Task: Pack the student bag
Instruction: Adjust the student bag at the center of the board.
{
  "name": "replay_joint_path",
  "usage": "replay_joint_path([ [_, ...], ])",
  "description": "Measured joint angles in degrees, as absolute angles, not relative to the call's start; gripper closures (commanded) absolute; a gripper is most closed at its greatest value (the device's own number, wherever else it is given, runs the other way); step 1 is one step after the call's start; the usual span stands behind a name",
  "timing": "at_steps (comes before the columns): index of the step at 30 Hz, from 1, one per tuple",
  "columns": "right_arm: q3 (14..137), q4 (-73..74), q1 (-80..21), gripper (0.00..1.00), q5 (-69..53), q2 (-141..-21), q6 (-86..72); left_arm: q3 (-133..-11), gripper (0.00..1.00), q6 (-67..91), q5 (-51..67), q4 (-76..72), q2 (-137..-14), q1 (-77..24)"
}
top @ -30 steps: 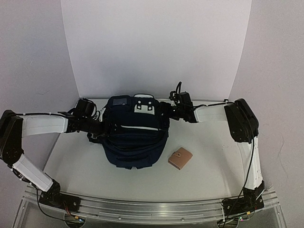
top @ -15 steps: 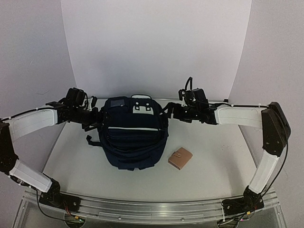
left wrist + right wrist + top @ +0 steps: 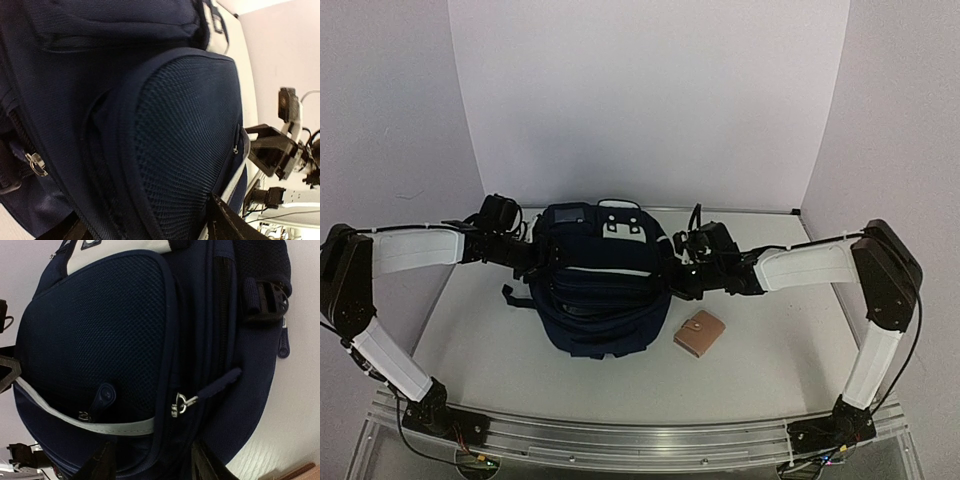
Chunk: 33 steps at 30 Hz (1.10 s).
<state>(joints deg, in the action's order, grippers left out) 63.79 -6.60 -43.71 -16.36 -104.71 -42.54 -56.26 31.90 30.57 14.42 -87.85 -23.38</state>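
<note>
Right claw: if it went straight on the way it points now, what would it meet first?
The student bag. The right claw points at its mesh pocket, by the silver zipper pull, with fabric between its fingers; contact looks immediate, though depth is unclear.

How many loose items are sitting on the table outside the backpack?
1: a small tan wallet-like case on the table, just right of the student bag, toward its near end. More could be hidden behind or inside the bag.

The student bag [image 3: 165, 125] overflows both wrist views, its edges cut off.
</note>
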Motion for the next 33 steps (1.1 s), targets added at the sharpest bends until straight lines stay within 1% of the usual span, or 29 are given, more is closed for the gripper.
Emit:
replay_joint_path([
  [2,63.8,-7.5,-43.4,0.82,-15.7,-105.6,-42.7,-56.2,0.36,31.7,31.0,13.2,-87.9,-24.7],
  [3,63.9,-8.1,-43.0,0.84,-15.5,-106.1,-42.8,-56.2,0.37,31.6,31.0,12.8,-88.1,-25.7],
  [6,65.4,-8.3,-40.8,0.85,-15.2,-108.3,-42.3,-56.2,0.37,31.6,31.3,11.6,-88.9,-28.8],
  [8,67.5,-8.6,-38.6,0.83,-15.6,-110.1,-41.3,-56.3,0.33,31.7,31.4,11.0,-89.3,-30.5],
  [11,71.7,-9.9,-35.2,0.68,-16.3,-113.0,-39.0,-56.3,0.25,31.7,31.7,11.0,-89.1,-32.0],
  [14,75.3,-10.3,-32.2,0.47,-16.1,-114.4,-36.3,-56.3,0.17,31.4,31.3,12.7,-87.4,-33.1],
  [17,77.0,-9.6,-30.4,0.31,-14.6,-113.9,-33.2,-56.3,0.12,30.2,29.1,16.7,-83.1,-33.4],
  [19,77.2,-8.6,-30.1,0.27,-13.4,-113.0,-31.7,-56.3,0.11,29.3,27.2,18.5,-79.9,-33.1],
  [22,75.8,-6.5,-30.5,0.24,-13.3,-110.2,-31.0,-56.1,0.12,28.0,25.6,20.0,-75.8,-31.0],
  [26,71.1,-5.6,-31.1,0.20,-15.9,-104.0,-34.0,-54.8,0.20,25.6,25.4,19.8,-74.2,-26.7],
  [27,69.9,-5.4,-31.3,0.20,-16.8,-102.4,-35.3,-54.1,0.21,25.2,25.4,19.7,-74.6,-25.7],
  [29,67.8,-5.6,-31.9,0.24,-18.5,-99.7,-38.1,-53.0,0.22,24.7,25.4,19.4,-75.5,-24.6],
  [32,65.4,-7.1,-33.7,0.40,-21.2,-97.2,-42.2,-50.7,0.23,24.4,25.8,17.3,-76.7,-23.9],
  [33,64.5,-7.9,-34.6,0.42,-22.2,-96.8,-43.9,-49.9,0.24,24.4,26.1,16.2,-77.0,-23.8],
])
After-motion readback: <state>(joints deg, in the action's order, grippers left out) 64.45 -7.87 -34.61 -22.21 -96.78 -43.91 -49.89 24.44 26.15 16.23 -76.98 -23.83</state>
